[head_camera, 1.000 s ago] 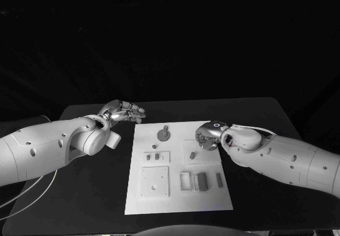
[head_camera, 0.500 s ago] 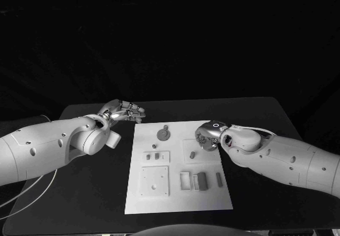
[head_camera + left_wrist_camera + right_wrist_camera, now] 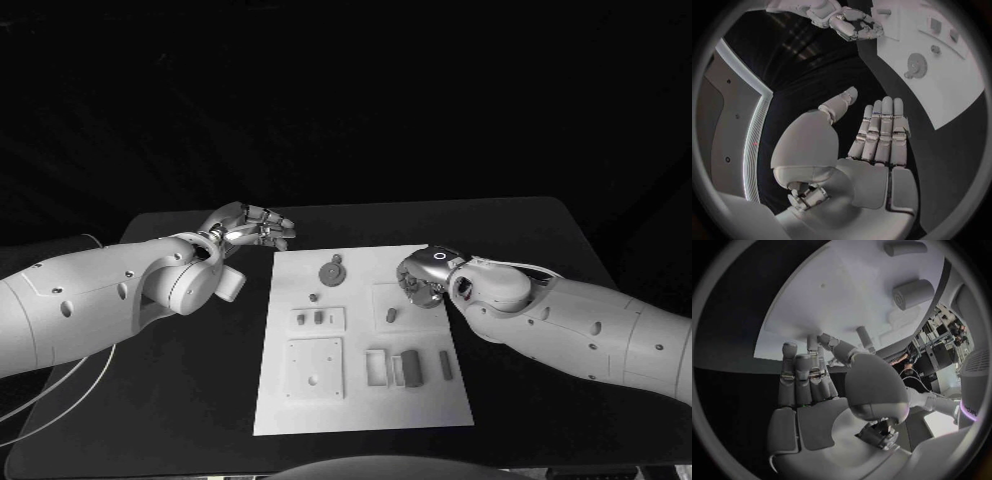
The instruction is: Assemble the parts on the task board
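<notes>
- Your left hand floats just off the task board's far left corner, fingers apart, holding nothing.
- Your right hand sits over the board's far right side; I cannot tell its fingers.

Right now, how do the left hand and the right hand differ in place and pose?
The left hand is over the bare black table, beside the task board's far left corner; the right hand is over the task board itself, by its right edge. In the wrist views the left hand's fingers stretch out straight, while the right hand's fingers bend toward the board. The left hand holds nothing; the right hand most likely holds something.
</notes>
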Robot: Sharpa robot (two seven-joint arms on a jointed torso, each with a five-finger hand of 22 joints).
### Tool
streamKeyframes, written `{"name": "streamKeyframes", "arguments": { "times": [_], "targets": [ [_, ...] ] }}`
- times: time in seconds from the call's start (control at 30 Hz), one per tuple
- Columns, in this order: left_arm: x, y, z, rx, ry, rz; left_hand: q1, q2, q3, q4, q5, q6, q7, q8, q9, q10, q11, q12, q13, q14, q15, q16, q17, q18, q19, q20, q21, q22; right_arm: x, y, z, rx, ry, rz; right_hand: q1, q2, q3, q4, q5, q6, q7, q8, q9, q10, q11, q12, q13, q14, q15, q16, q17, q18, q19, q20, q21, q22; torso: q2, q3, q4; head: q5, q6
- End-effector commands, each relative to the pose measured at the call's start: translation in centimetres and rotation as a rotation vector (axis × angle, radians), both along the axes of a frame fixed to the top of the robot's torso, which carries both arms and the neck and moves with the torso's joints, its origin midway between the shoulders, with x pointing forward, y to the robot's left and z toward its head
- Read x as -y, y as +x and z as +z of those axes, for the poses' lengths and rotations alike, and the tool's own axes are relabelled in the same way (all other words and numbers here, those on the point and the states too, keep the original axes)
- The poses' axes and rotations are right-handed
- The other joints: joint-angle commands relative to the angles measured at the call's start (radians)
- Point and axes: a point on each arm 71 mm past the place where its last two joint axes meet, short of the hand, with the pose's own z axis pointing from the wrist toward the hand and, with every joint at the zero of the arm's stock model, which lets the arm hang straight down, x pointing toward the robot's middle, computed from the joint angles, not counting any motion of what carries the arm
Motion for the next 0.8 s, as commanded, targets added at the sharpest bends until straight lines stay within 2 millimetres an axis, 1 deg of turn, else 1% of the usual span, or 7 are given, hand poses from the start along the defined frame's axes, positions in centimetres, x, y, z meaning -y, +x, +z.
{"name": "streamKeyframes", "arguments": {
  "times": [0.03,0.3,0.57,0.8],
  "targets": [
    [0.2,0.1,0.2,0.004,-0.01,-0.005,-0.003,0.004,-0.007,-0.001,0.0,-0.004,0.0,0.004,-0.001,0.004,-0.003,0.005,-0.001,0.01,-0.001,-0.003,0.002,0.009,0.008,0.002,-0.005,-0.001,-0.3,-0.2,0.2,0.027,0.018,0.015,0.001,-0.008,0.006,0.001,0.002,0.093,-0.039,0.003,0.002,0.007,0.0,-0.003,0.002,0.008,-0.003,-0.004,-0.001,0.012,0.009,0.0,0.004,0.017,0.0,0.0003,-0.0002,0.0,0.001],
    [0.0,0.1,0.1,0.004,-0.008,-0.001,-0.003,0.004,-0.007,-0.002,0.0,-0.004,0.0,0.004,-0.001,0.004,-0.003,0.005,-0.001,0.011,-0.001,-0.003,0.003,0.009,0.008,0.002,-0.005,-0.002,-0.3,-0.6,0.4,0.029,0.034,0.021,0.002,-0.01,0.007,0.001,0.002,0.094,-0.04,0.003,0.004,0.009,-0.001,-0.004,0.002,0.011,-0.003,-0.005,-0.002,0.012,0.011,-0.001,0.005,0.017,0.0,0.0005,-0.0001,0.001,0.001],
    [-0.1,0.1,0.1,0.003,-0.006,0.002,-0.004,0.003,-0.008,-0.002,0.0,-0.005,0.0,0.004,-0.002,0.004,-0.003,0.005,-0.002,0.012,-0.002,-0.004,0.004,0.008,0.009,0.002,-0.006,-0.002,-0.1,-0.8,0.9,0.029,0.047,0.018,0.002,-0.012,0.008,0.002,0.002,0.095,-0.04,0.003,0.005,0.011,-0.002,-0.004,0.003,0.013,-0.004,-0.006,-0.002,0.012,0.013,-0.002,0.005,0.017,0.0,-0.0007,-0.0006,0.002,0.0],
    [-0.2,0.2,0.1,0.003,-0.006,0.003,-0.004,0.002,-0.008,-0.001,0.0,-0.006,0.001,0.003,-0.002,0.004,-0.003,0.005,-0.002,0.012,-0.002,-0.005,0.005,0.008,0.009,0.001,-0.006,-0.002,0.0,-0.8,1.4,0.04,0.06,0.014,0.001,-0.014,0.008,0.002,0.002,0.096,-0.041,0.002,0.006,0.012,-0.002,-0.005,0.003,0.014,-0.004,-0.006,-0.002,0.012,0.014,-0.003,0.005,0.017,0.0,-0.0002,0.0,0.001,0.0]
  ]
}}
